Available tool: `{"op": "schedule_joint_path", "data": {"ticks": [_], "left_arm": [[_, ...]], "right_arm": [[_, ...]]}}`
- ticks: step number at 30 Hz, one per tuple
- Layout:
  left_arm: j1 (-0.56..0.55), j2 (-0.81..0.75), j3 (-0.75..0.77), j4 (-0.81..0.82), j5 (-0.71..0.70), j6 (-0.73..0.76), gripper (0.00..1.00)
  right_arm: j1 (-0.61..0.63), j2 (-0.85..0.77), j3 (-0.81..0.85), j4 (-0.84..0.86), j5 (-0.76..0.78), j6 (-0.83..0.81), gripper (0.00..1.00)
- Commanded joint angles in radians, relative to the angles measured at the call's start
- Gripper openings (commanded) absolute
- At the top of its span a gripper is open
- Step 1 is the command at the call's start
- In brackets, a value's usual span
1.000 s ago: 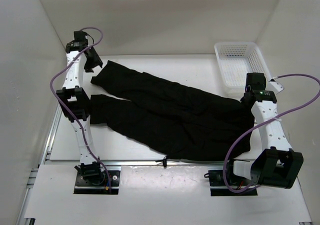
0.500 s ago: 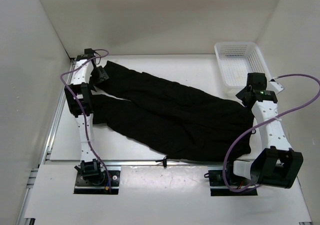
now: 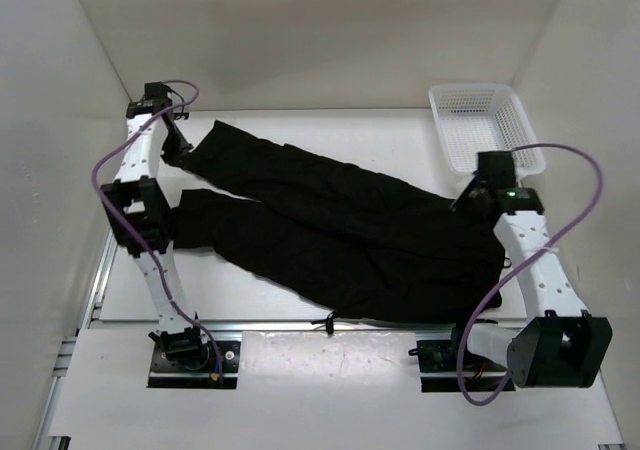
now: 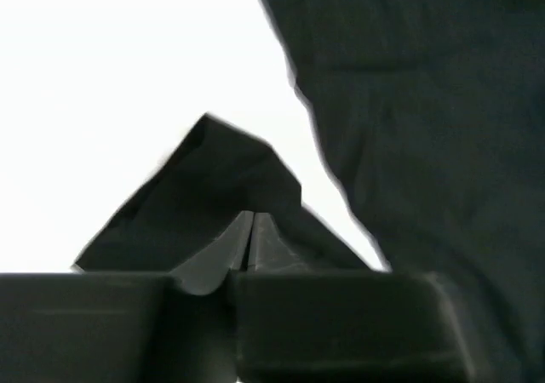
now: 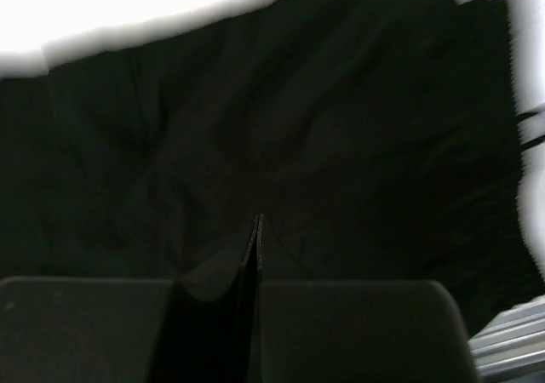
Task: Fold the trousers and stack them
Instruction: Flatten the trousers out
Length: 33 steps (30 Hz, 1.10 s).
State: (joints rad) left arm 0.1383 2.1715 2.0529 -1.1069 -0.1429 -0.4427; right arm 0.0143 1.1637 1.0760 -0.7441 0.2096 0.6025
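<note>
The black trousers [image 3: 340, 230] lie spread flat on the white table, legs pointing left and waist at the right. A small black cord [image 3: 328, 322] dangles at the near edge. My left gripper [image 3: 180, 151] is at the hem of the far leg, shut above a corner of the cloth. In the left wrist view that corner [image 4: 213, 179] lies flat below the closed left gripper [image 4: 251, 218]. My right gripper [image 3: 468, 199] hovers above the far corner of the waist, shut. In the right wrist view creases in the cloth [image 5: 298, 102] lie below the right gripper [image 5: 258, 221].
A white plastic mesh basket [image 3: 505, 110] stands at the back right, just beyond the right gripper. White walls close in the left, back and right sides. A metal rail [image 3: 300, 325] runs along the table's near edge.
The left gripper has shifted toward the near side along the far leg's hem and shut above its corner. The right gripper has moved left above the waist, opened briefly and shut again.
</note>
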Motion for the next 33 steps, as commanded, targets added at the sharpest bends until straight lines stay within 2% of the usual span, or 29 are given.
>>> {"op": "schedule_joint_path", "data": {"ticks": [1,3,4,7,11,12,15,16,21,27,33], "left_arm": [[0.004,-0.199,-0.206,0.021,0.003,-0.043,0.1],[0.004,-0.27,-0.345,0.086,0.057,-0.053,0.1],[0.004,-0.289,-0.472,0.113,0.101,-0.053,0.1],[0.004,-0.277,-0.589,0.144,0.101,-0.067,0.1],[0.026,-0.194,-0.588,0.153,0.101,-0.09,0.1],[0.035,-0.17,-0.588,0.153,0.111,-0.105,0.1],[0.079,-0.139,-0.576,0.179,0.137,-0.123,0.1],[0.089,-0.112,-0.559,0.179,0.137,-0.123,0.1],[0.131,-0.073,-0.499,0.17,0.115,-0.123,0.1],[0.199,-0.05,-0.43,0.137,0.046,-0.123,0.1],[0.268,-0.16,-0.416,0.088,-0.024,-0.114,0.1]], "right_arm": [[0.116,0.057,-0.098,0.002,-0.102,0.04,0.0],[0.127,0.094,-0.128,0.025,-0.102,0.081,0.0],[0.14,0.125,-0.154,0.043,-0.102,0.091,0.0],[0.141,0.201,-0.166,0.129,-0.119,0.105,0.0],[0.141,0.367,-0.119,0.183,-0.137,0.114,0.07],[0.141,0.401,-0.107,0.192,-0.138,0.123,0.12],[0.141,0.525,-0.065,0.212,-0.147,0.151,0.18],[0.141,0.54,-0.056,0.222,-0.136,0.163,0.23],[0.15,0.629,0.051,0.223,-0.096,0.154,0.27],[0.185,0.718,0.229,0.201,-0.073,0.112,0.27],[0.309,0.728,0.409,0.126,-0.018,0.043,0.3]]}}
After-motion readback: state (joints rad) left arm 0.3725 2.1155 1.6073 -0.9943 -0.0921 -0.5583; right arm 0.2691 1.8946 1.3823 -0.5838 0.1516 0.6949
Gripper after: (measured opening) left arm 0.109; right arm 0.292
